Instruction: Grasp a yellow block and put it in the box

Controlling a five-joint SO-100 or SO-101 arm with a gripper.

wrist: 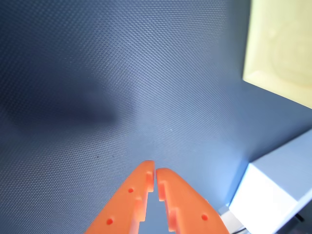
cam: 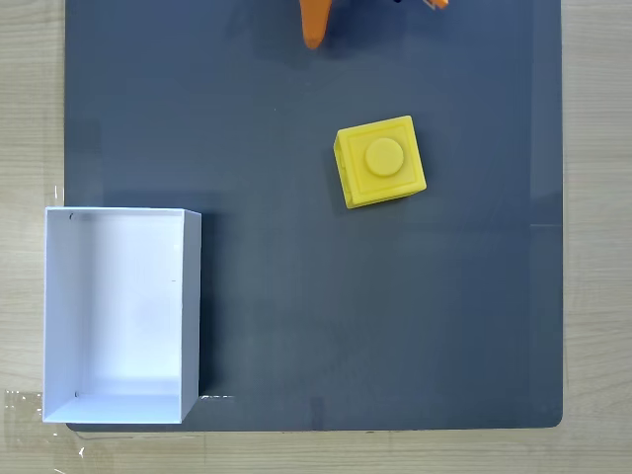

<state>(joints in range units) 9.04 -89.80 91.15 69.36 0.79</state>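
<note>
The main risk is a poor approach: the yellow block (cam: 380,161) sits slightly rotated on the dark mat (cam: 296,296), so a pincer descending square to the mat edges could catch its corners and push it aside rather than grip it. The carry to the box (cam: 59,316), well apart at the mat's lower left in the fixed view, could also clip its thin wall. In the wrist view the orange pincer (wrist: 155,171) has its tips nearly touching, holds nothing, and hangs over bare mat.
</note>
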